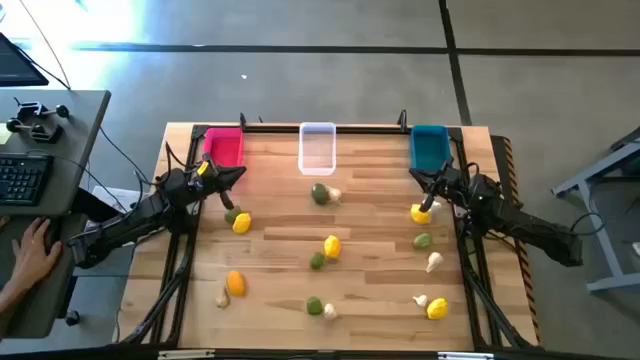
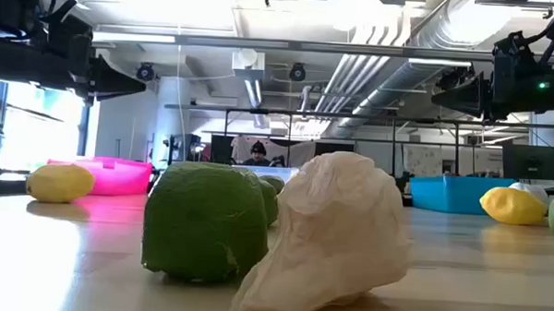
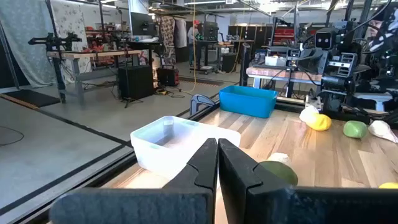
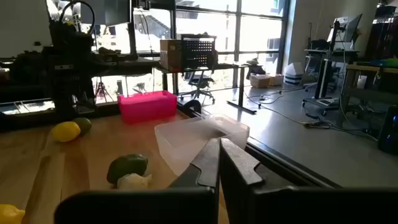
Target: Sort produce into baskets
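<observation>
Three bins stand along the table's far edge: a pink-red one (image 1: pixel 224 148), a clear whitish one (image 1: pixel 317 147) and a teal-blue one (image 1: pixel 429 146). Yellow, orange and green fruits and whitish garlic bulbs lie scattered on the wooden table, among them a green fruit (image 1: pixel 320 193) with a garlic bulb (image 1: pixel 334 195) before the clear bin. My left gripper (image 1: pixel 240 174) is shut and empty, just in front of the pink-red bin. My right gripper (image 1: pixel 416 177) is shut and empty, just in front of the teal-blue bin, above a yellow fruit (image 1: pixel 420 213).
A person's hand (image 1: pixel 28 250) rests at a desk with a keyboard (image 1: pixel 22 178) left of the table. Black rails (image 1: pixel 180 250) run along the table's left and right sides. A green fruit (image 2: pixel 205 222) and a garlic bulb (image 2: pixel 334 233) lie close before the low camera.
</observation>
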